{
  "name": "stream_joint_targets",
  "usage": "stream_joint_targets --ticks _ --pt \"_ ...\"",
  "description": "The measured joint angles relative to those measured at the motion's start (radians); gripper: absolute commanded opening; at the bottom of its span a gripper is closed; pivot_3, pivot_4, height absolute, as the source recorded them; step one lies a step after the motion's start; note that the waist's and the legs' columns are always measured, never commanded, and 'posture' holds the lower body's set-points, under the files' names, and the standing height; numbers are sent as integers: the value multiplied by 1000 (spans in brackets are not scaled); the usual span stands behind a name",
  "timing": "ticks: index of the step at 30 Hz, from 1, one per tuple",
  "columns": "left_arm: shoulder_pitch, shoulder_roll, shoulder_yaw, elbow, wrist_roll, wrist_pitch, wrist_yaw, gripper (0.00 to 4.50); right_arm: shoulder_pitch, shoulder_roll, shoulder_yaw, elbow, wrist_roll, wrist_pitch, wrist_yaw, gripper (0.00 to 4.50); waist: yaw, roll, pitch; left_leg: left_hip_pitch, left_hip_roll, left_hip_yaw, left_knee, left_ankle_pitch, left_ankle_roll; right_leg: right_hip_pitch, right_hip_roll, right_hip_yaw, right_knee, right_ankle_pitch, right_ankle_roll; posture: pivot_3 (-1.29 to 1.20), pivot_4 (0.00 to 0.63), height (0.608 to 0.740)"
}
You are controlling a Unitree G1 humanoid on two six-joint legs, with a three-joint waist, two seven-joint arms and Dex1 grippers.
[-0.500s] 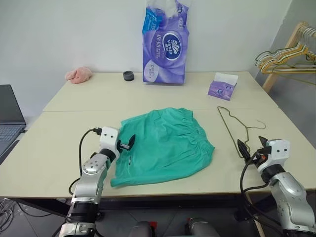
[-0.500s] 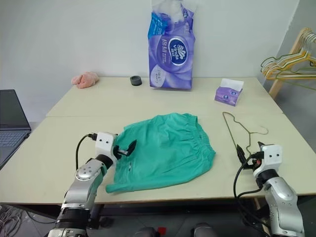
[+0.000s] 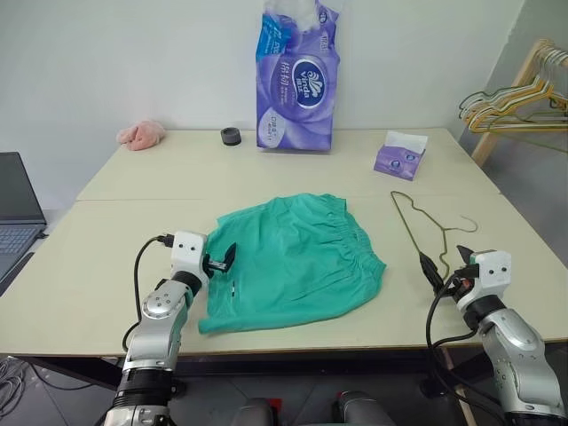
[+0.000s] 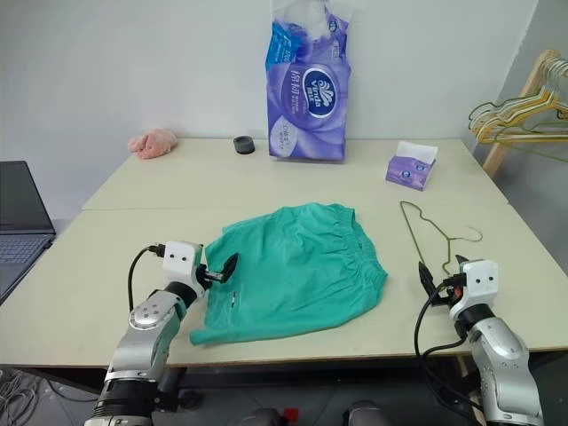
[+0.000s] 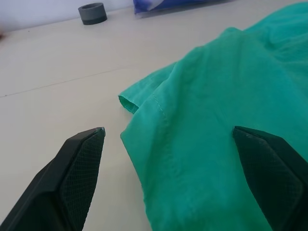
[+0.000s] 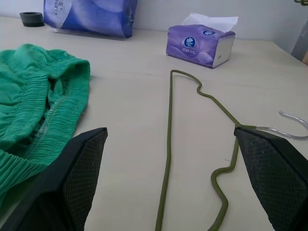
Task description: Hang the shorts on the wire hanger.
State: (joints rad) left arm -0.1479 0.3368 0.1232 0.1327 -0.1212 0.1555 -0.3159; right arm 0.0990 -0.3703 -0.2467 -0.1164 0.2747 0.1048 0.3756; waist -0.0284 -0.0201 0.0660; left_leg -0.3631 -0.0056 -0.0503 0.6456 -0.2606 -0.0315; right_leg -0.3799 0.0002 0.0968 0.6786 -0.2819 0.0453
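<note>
Shorts (image 3: 295,260) below open left jaws

Shorts (image 3: 297,262): teal-green, gathered elastic waistband, lying flat and rumpled on table, leg edge directly under open left gripper (image 3: 222,260). Wire hanger (image 3: 424,232): thin olive-green, flat, just ahead of open right gripper (image 3: 447,266), untouched.

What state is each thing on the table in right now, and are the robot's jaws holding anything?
shorts: lying flat on the table, not hung
wire hanger: lying flat, bare, beside the shorts
left gripper: jaws open, at the shorts' edge, holding nothing
right gripper: jaws open, over the hanger, holding nothing
tissue box: a tissue sticking out on top
</note>
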Motion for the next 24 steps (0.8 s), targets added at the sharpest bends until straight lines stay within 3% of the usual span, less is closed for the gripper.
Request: stream_joint_targets --ticks 8,13,21,24 --pt "24 1 2 -28 -9 13 -9 4477 0 0 10 0 -2 -19 4 4500 0 0 0 0 0 0 0 0 0 0 0 0 0 0 0 15 24 740" --pt "58 62 -5 -69 -44 3 -135 4477 6 -10 25 -9 -15 -35 30 4500 -3 0 0 0 0 0 0 0 0 0 0 0 0 0 -1 -2 29 740" --pt "36 335 -52 -132 -182 113 -562 4477 98 -163 85 -125 -21 -92 243 4500 -8 -1 3 0 1 1 -1 0 0 0 0 0 -1 -5 -8 -31 37 740" --pt "61 502 -100 -199 -243 192 -793 4477 123 -251 132 -167 -43 -135 345 4500 -22 -2 6 0 1 1 -2 0 0 -1 0 0 -1 -6 -10 -39 39 740"
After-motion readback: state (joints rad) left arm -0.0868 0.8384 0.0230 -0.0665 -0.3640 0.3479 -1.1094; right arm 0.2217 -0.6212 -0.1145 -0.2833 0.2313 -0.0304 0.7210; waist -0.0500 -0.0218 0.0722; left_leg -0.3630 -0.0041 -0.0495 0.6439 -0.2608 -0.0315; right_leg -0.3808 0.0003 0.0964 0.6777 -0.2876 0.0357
